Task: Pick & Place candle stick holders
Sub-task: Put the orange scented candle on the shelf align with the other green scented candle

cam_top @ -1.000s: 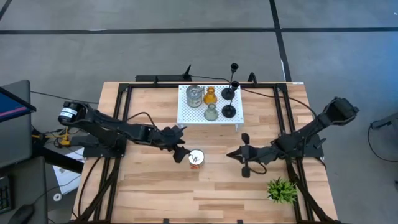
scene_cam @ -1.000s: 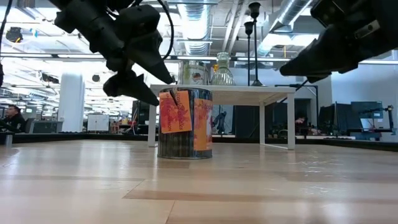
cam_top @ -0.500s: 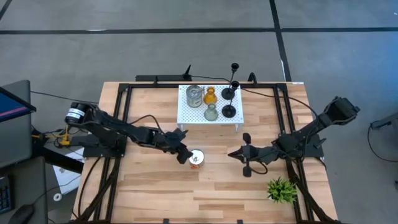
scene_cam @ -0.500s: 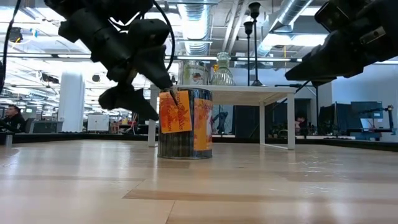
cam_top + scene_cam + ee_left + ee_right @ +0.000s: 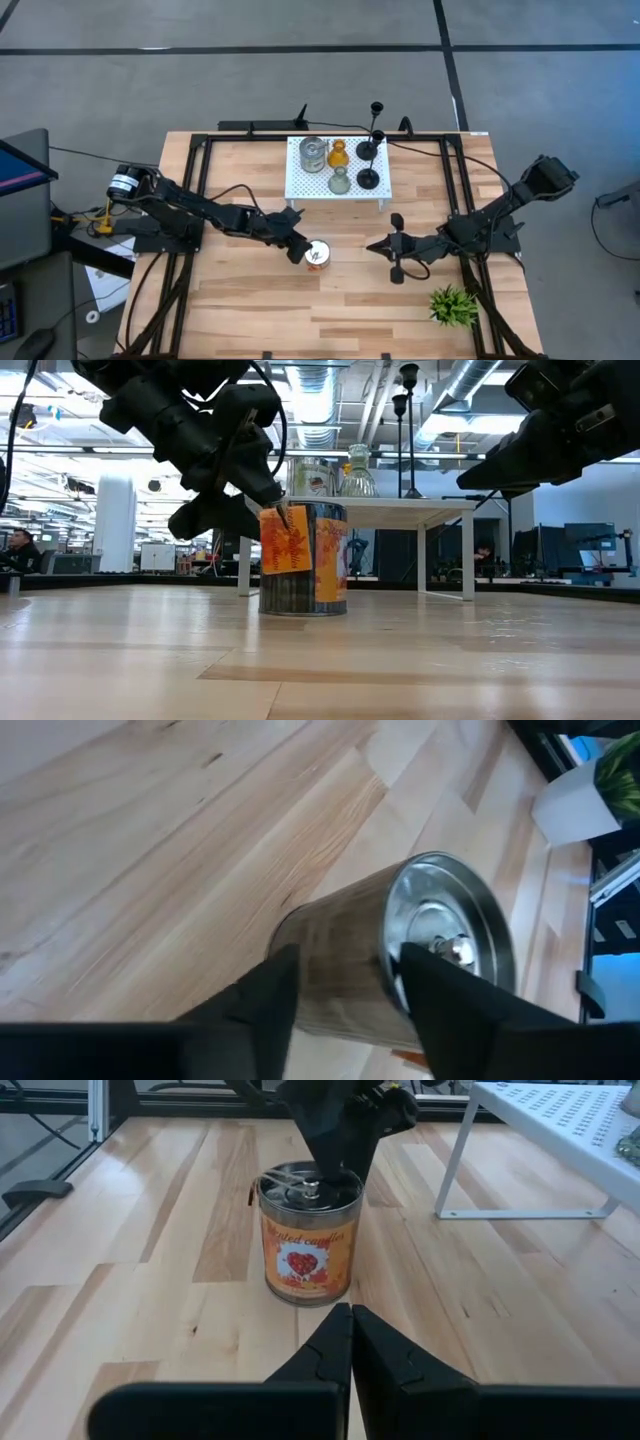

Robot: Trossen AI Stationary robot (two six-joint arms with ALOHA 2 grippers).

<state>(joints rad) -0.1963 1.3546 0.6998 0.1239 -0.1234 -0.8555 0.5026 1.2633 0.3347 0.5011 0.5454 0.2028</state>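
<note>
A pale wooden worktop made of butcher-block planks, seen from directly above, with a black metal frame running along its edges. Near the back edge, centred, a white perforated stand sits on thin white legs. In front of the stand, close to the middle of the worktop, a silvery jar-like candle holder with an orange label stands upright on the wood. At the front right corner a small spiky green plant rests on the surface. The two dark arms' bases are mounted at the left and right sides of the worktop.
</note>
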